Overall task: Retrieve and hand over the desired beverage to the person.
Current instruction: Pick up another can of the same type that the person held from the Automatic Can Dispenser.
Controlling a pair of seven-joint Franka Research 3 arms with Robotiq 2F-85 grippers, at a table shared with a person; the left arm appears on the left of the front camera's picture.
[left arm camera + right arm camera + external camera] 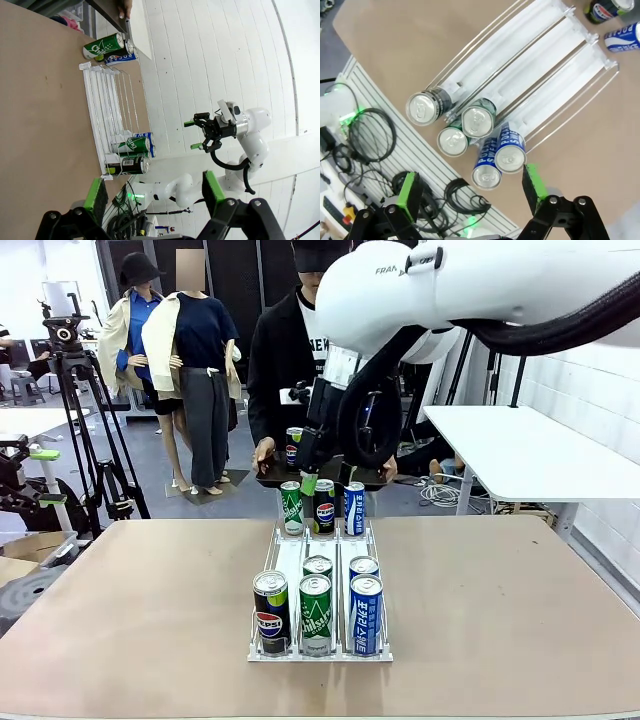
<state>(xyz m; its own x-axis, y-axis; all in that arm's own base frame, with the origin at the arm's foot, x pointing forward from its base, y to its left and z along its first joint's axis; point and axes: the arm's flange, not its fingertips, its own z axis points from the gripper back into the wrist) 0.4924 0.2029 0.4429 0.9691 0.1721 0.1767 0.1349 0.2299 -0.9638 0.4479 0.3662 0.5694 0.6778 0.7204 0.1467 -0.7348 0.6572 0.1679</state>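
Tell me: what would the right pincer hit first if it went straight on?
Probably the top of a blue metal drink can in the white wire rack, under the right pincer; depth is unclear.

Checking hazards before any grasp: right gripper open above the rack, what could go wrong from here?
The green cans and blue cans at the front end of the rack stand close together, so the open right gripper could knock a neighbour as it descends. Brands sit side by side, so the wrong drink might be picked. Three far cans stand just before the tray the person holds; a handover reach could topple them.
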